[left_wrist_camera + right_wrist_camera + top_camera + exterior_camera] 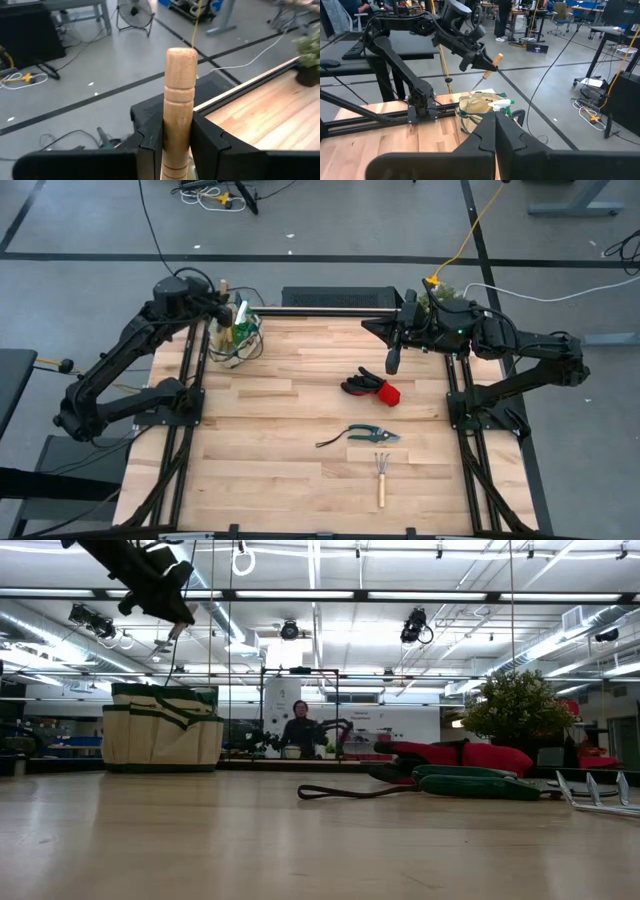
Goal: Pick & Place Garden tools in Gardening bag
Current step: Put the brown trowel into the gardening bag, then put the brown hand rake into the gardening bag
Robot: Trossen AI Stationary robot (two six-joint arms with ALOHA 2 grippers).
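Observation:
My left gripper (222,300) is at the far left of the table, above the beige gardening bag with green trim (238,335), and is shut on a wooden-handled tool (491,66). The bag (162,728) stands on the table, and a green spray bottle (501,104) sticks out of it. Black-and-red gloves (372,386), pruning shears (372,434) and a small wooden-handled rake (381,476) lie on the table. My right gripper (392,360) is shut and empty, above the table's far right part, beyond the gloves. My left gripper pinches the tool's wooden handle (178,131) between its two fingers (150,145), below the handle's free end (180,60), which sticks out past them. The tool is lifted clear and tilted. Its thin metal part (478,82) slants down toward the bag's opening.
A bushy green plant (440,292) stands at the far right edge, behind my right arm. The near left half of the wooden table (260,470) is bare. A person (300,728) is in the room far behind the table.

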